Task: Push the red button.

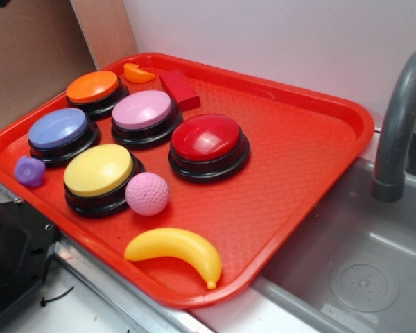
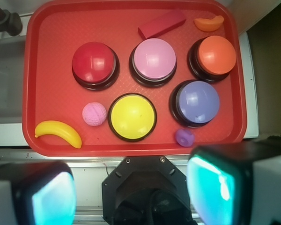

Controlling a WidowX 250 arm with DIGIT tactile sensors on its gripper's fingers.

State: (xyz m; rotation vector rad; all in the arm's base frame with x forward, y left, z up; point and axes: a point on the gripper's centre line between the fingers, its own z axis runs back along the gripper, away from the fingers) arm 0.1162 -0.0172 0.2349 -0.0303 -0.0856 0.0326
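Grey sink, faucet, white wall

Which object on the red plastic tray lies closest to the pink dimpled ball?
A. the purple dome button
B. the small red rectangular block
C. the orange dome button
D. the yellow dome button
D: the pink dimpled ball sits right beside the yellow dome button, while the other three lie farther back on the red plastic tray.

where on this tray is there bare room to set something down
The widest bare patch of the tray lies between the red button and the rim nearest the sink. A smaller strip runs between the banana and the red button. The other end is crowded: five buttons sit close together, with the pink ball touching the yellow button.
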